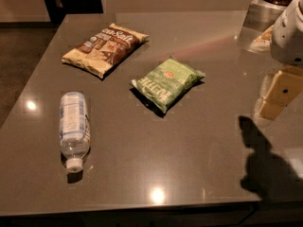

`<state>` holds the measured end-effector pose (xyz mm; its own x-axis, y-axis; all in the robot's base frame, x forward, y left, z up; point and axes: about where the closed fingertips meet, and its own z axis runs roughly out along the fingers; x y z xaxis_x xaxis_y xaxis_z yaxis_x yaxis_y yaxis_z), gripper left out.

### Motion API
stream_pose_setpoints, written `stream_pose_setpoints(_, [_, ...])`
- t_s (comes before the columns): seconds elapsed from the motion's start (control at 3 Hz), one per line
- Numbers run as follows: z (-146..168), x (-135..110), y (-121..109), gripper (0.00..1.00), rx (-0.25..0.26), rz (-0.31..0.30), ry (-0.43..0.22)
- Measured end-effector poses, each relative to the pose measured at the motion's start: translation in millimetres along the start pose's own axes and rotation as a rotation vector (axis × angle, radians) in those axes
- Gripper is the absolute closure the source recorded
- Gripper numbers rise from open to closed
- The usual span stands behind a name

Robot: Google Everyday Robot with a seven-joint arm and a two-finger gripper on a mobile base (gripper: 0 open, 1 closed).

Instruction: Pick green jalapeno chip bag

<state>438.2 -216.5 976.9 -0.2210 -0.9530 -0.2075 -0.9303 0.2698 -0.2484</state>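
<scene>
The green jalapeno chip bag (166, 82) lies flat near the middle of the grey table (189, 174). It is light green with white lettering and a small red-orange emblem. My gripper (277, 98) hangs above the table's right edge, to the right of the bag and well apart from it. It holds nothing. The white arm housing (289, 32) is above it at the top right.
A larger brown-and-tan chip bag (104, 49) lies at the back left. A clear water bottle (74, 128) lies on its side at the front left, cap toward the front. A metal container (272, 4) with dark contents stands at the back right corner.
</scene>
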Motion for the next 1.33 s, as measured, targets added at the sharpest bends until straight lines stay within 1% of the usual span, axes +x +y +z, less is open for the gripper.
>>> stream_pose_setpoints(0.33, [0, 0, 0, 0.00, 0.002, 0.000, -0.001])
stream_pose_setpoints(0.67, [7, -5, -11, 0.00, 0.002, 0.002, -0.021])
stream_pose_setpoints(1.0, [36, -20, -30, 0.00, -0.034, -0.008, -0.065])
stream_pose_setpoints(1.33, [57, -29, -44, 0.00, -0.060, -0.002, -0.096])
